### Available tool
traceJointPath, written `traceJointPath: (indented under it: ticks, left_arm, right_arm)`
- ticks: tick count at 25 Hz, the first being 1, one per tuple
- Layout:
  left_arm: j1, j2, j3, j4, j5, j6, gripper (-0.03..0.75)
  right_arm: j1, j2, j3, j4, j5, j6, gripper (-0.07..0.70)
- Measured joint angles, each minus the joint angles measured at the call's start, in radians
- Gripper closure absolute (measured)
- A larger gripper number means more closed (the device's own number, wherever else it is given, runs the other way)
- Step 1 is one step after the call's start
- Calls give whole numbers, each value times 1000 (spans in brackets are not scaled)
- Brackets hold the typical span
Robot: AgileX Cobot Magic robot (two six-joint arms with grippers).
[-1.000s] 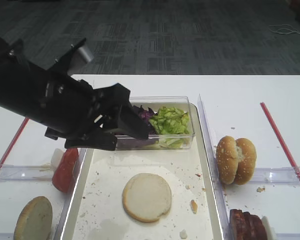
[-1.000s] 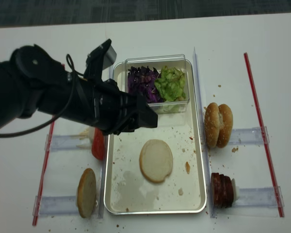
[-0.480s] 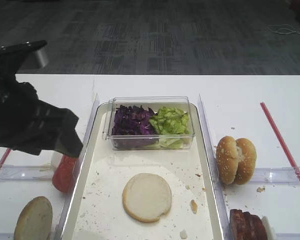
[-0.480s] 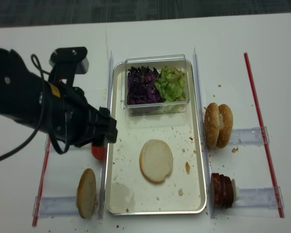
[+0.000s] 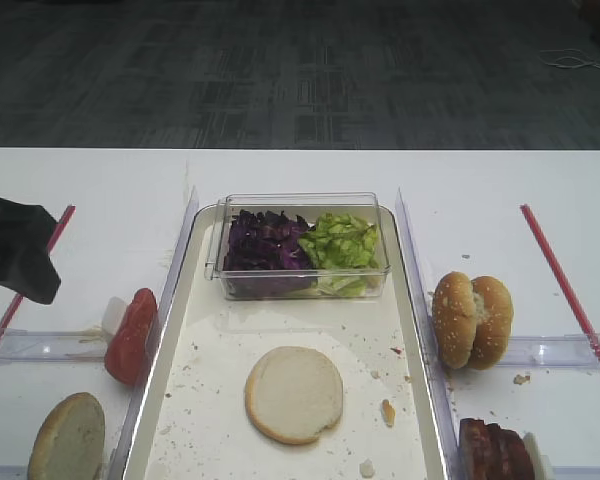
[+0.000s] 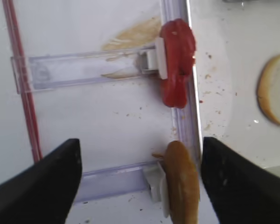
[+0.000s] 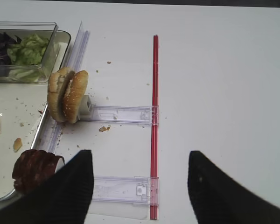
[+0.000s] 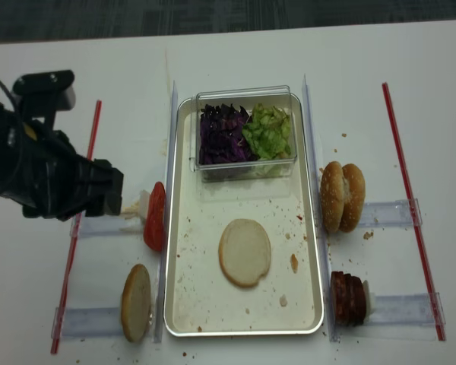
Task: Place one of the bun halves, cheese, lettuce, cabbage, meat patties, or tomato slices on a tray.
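Your tray [image 8: 184, 300] holds one flat bun half [image 8: 245, 252] near its middle; at its far end a clear tub [image 8: 245, 169] holds purple cabbage [image 8: 220, 134] left and green lettuce [image 8: 268, 132] right. Your left gripper [image 6: 137, 179] and right gripper [image 7: 140, 186] gape, holding nothing.

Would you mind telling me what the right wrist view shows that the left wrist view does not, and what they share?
Only the right wrist view shows the sesame bun halves, the meat patties, the lettuce and the cabbage in the clear tub. Only the left wrist view shows the tomato slices and a plain bun half standing on edge. Both share the tray and the flat bun half on it.
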Motion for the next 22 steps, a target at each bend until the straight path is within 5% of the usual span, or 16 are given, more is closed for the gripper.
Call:
traceJointPath:
  ticks: [9,22]
  left_arm:
    - [150,0,0,71,38,24,189]
    - [161,-95,43,191,87,-8,192]
  right_arm:
    - [0,0,0,0,-2,0,151]
    - [0,0,0,0,-2,0,151]
